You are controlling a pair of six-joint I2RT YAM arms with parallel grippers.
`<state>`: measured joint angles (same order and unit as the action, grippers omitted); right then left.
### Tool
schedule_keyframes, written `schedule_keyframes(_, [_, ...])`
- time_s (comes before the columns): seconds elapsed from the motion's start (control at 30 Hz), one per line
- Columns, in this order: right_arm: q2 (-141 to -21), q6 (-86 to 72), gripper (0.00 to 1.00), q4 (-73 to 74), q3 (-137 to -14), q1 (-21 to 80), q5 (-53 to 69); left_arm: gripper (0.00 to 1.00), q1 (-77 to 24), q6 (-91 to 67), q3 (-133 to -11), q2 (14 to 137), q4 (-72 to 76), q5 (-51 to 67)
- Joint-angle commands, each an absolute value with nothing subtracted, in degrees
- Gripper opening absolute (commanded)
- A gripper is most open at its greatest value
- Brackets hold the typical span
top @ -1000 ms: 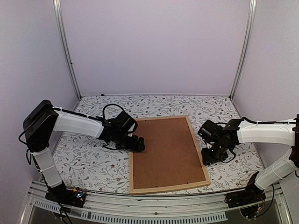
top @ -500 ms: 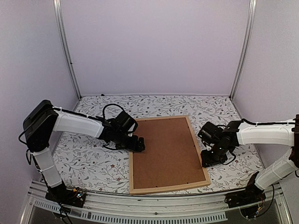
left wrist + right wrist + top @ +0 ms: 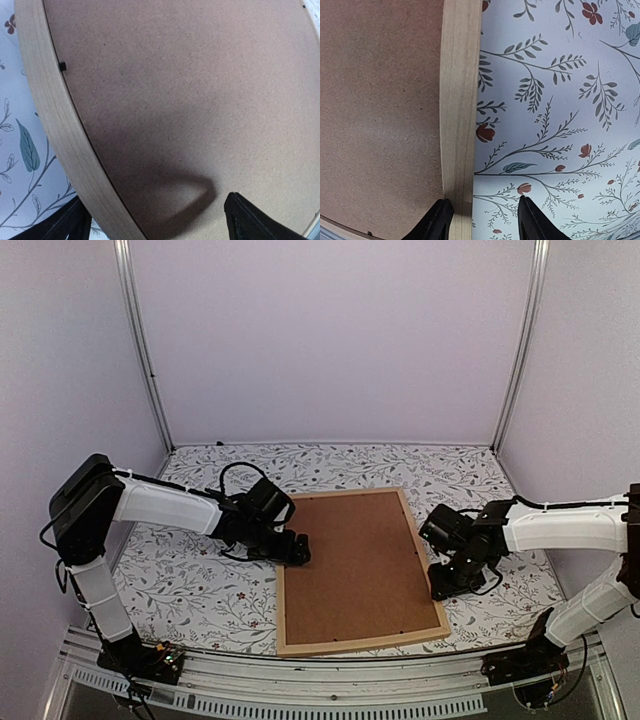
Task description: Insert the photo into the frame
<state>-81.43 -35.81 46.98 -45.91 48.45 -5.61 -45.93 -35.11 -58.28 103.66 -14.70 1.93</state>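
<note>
Your frame lies flat, back up, at the centre of the top view, with the brown board filling it. Your left gripper sits at its left strip, jaws spread wide across it. Your right gripper is low at the right strip, jaws half spread astride it, pinching nothing.

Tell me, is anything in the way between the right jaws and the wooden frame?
Nothing visible. The right gripper has its jaws open around the right strip of the light wooden rectangular frame, which lies on the flowery tablecloth.
</note>
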Motion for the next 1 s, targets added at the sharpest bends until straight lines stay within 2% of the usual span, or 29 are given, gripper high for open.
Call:
schedule_keyframes(0.0, [-84.6,-37.3,0.50,46.9,-46.1,50.5,-5.5,0.94,-45.6,-34.6,-59.7,104.6,-15.0,2.5])
schedule_keyframes(0.47, [-93.0,-40.6,0.49,45.9,-48.0,54.7,-8.0,0.94,-46.8,-35.5,-59.2,104.8,-14.4,2.7])
schedule_keyframes(0.7, [-86.2,-38.2,0.50,44.0,-50.9,52.9,-6.4,0.95,-46.8,-35.2,-58.9,100.2,-16.9,0.3])
schedule_keyframes(0.97, [-79.0,-33.6,0.51,40.1,-48.8,44.4,-2.2,0.96,-46.9,-35.6,-56.8,93.7,-19.3,-2.3])
